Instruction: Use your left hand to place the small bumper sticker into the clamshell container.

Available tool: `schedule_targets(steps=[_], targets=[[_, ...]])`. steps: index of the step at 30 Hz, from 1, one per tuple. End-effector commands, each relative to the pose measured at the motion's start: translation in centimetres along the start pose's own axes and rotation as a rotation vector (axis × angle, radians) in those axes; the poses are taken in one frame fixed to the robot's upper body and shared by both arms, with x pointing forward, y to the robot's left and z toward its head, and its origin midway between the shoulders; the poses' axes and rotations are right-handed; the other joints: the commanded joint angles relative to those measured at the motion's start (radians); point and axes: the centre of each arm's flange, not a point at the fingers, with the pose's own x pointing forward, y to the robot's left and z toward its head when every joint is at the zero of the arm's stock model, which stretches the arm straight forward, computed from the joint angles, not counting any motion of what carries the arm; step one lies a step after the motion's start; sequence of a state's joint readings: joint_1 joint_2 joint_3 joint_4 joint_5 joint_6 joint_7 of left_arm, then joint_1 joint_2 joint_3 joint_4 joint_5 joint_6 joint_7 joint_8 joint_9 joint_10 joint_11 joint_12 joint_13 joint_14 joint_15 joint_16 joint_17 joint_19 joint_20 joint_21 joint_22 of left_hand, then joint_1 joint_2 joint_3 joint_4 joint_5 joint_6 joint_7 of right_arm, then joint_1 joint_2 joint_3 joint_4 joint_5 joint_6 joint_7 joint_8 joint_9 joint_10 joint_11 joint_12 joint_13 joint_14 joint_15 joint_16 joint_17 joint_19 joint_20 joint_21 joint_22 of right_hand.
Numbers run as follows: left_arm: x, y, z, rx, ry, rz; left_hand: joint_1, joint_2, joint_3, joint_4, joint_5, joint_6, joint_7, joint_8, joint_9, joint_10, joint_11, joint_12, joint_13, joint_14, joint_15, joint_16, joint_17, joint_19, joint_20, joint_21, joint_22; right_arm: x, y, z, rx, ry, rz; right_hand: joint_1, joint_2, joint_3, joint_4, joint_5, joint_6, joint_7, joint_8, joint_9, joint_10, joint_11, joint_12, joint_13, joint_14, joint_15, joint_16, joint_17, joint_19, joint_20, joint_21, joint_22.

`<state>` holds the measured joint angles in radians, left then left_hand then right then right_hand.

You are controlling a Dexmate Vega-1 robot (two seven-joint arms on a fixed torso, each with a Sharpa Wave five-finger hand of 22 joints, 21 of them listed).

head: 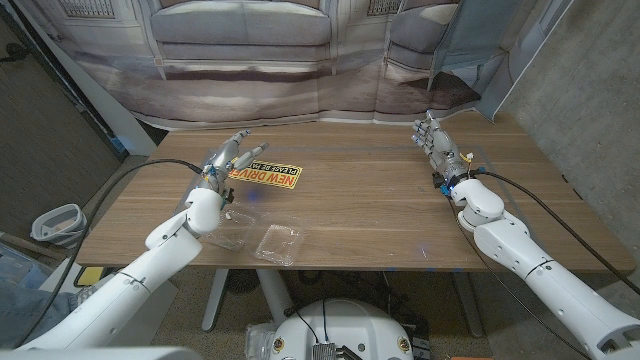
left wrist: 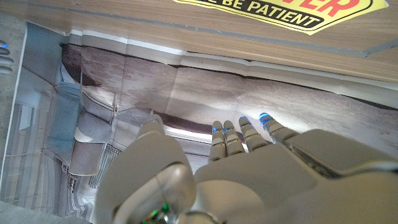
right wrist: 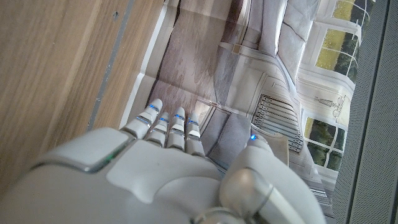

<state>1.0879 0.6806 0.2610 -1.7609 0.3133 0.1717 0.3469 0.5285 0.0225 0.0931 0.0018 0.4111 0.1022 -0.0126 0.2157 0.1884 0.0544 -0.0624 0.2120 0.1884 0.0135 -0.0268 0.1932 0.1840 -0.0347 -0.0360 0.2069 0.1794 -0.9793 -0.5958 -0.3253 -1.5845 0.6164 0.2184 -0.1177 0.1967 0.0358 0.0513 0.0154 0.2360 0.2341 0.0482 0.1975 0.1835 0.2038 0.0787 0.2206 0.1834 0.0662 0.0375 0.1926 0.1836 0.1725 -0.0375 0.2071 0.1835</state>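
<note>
Left hand [head: 228,160] hovers beside the sticker [head: 262,177], fingers spread, empty; thin, floppy, flat sheet — probably best pinched at an edge.

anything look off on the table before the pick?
Nothing stands out. The bumper sticker lies flat, slightly askew to the table edge; the clamshell container sits open near the front edge. Left hand and right hand hold nothing.
</note>
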Motion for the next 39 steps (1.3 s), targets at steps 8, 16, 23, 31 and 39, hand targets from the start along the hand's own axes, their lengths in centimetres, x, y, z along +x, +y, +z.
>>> schedule_targets(steps=[8, 16, 23, 31, 39], targets=[[0.0, -0.5, 0.5, 0.064, 0.032, -0.001, 0.033, 0.002, 0.005, -0.018, 0.005, 0.006, 0.0, -0.002, 0.004, -0.004, -0.009, -0.004, 0.005, 0.003, 0.024, 0.001, 0.002, -0.005, 0.044, -0.002, 0.003, 0.5, -0.1, -0.3, 0.016, -0.005, 0.002, 0.003, 0.01, -0.002, -0.005, -0.005, 0.008, 0.0, 0.003, 0.006, 0.012, 0.0, 0.006, 0.003, 0.017, 0.0, 0.006, 0.005, 0.011, -0.005, 0.005, 0.003], [0.0, -0.9, 0.7, 0.085, 0.05, -0.01, 0.04, 0.003, 0.001, -0.021, 0.004, 0.0, -0.021, -0.006, 0.005, -0.014, -0.023, -0.007, 0.007, -0.002, 0.021, -0.001, 0.005, -0.01, 0.128, 0.0, 0.008, 0.2, -0.4, -0.3, 0.012, -0.005, 0.0, 0.004, 0.01, -0.002, -0.006, -0.005, 0.008, -0.001, 0.003, 0.006, 0.012, 0.001, 0.005, 0.003, 0.018, 0.0, 0.005, 0.005, 0.015, -0.005, 0.006, 0.003], [0.1, -1.0, 1.0, 0.096, 0.048, -0.006, 0.042, 0.002, -0.003, -0.021, 0.003, -0.004, -0.032, -0.009, 0.005, -0.024, -0.026, -0.01, 0.008, -0.007, 0.016, -0.001, 0.007, -0.02, 0.177, -0.002, 0.01, -0.1, -0.6, -0.3, 0.009, -0.006, 0.0, 0.004, 0.01, -0.002, -0.006, -0.005, 0.009, 0.0, 0.003, 0.006, 0.014, 0.002, 0.006, 0.003, 0.02, 0.002, 0.005, 0.005, 0.016, -0.004, 0.006, 0.003], [0.2, -1.1, 1.1, 0.104, 0.058, -0.007, 0.044, -0.003, -0.008, -0.023, 0.002, -0.022, -0.031, -0.015, 0.006, -0.031, -0.027, -0.011, 0.009, -0.009, 0.021, -0.001, 0.008, -0.02, 0.207, 0.0, 0.012, -0.4, -0.7, -0.1, 0.013, -0.003, -0.011, 0.004, 0.011, -0.003, -0.007, -0.006, 0.01, -0.003, 0.003, 0.006, 0.015, 0.002, 0.006, 0.004, 0.021, 0.001, 0.004, 0.005, 0.02, -0.004, 0.006, 0.003], [0.4, -1.1, 0.9, 0.117, 0.068, 0.0, 0.045, -0.008, -0.012, -0.024, 0.002, -0.023, -0.03, -0.015, 0.006, -0.033, -0.025, -0.01, 0.009, -0.006, 0.029, 0.001, 0.009, -0.018, 0.226, 0.002, 0.012, -0.6, -0.8, -0.1, 0.015, -0.001, -0.018, 0.005, 0.011, -0.003, -0.007, -0.006, 0.011, 0.0, 0.004, 0.006, 0.018, 0.002, 0.006, 0.004, 0.023, 0.001, 0.004, 0.005, 0.021, -0.004, 0.006, 0.003]])
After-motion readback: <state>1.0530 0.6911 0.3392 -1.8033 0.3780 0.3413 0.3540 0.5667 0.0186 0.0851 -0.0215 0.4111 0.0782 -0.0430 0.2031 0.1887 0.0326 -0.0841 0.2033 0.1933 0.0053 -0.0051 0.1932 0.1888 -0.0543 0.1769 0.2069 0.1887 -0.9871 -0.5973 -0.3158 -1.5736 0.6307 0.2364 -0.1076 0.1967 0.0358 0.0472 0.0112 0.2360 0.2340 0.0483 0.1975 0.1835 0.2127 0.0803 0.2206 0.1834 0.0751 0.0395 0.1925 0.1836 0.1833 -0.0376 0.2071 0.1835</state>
